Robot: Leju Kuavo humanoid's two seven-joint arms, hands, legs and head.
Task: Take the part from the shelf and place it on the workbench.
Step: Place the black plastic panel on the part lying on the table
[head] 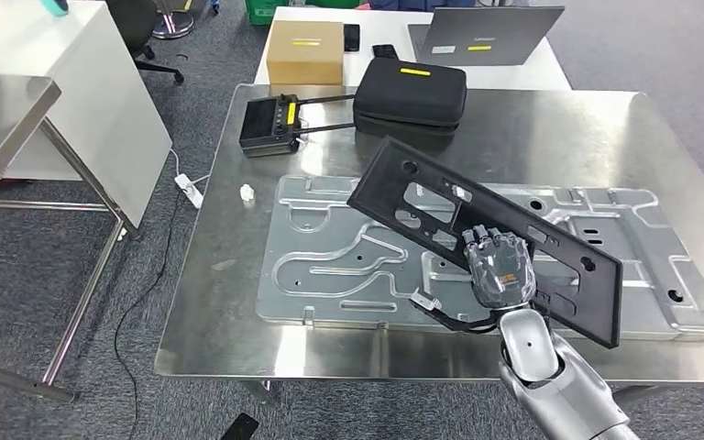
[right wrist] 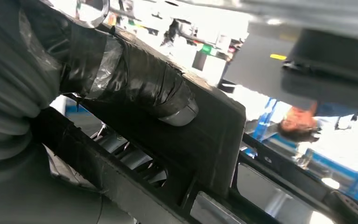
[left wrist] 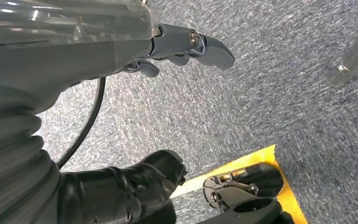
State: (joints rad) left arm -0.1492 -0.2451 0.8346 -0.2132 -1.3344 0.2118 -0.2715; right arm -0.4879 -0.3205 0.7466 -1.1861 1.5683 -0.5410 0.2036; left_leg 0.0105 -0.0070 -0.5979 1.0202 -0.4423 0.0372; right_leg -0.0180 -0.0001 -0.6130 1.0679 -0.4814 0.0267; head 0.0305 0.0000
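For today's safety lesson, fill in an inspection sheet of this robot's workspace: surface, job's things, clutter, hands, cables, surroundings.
Surface: steel workbench, shiny.
Job's things: black part held tilted over a silver stamped panel.
Clutter: black case, black box device, small white scrap.
Hands: right hand grips the part; left hand hangs over carpet, holding nothing.
Cables: a cord and power strip on the floor.
Surroundings: cardboard box, laptop, white table.

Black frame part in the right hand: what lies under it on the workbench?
Under the black frame part, held by the right hand, lies a silver stamped metal panel on the workbench. The panel's middle strip is covered.
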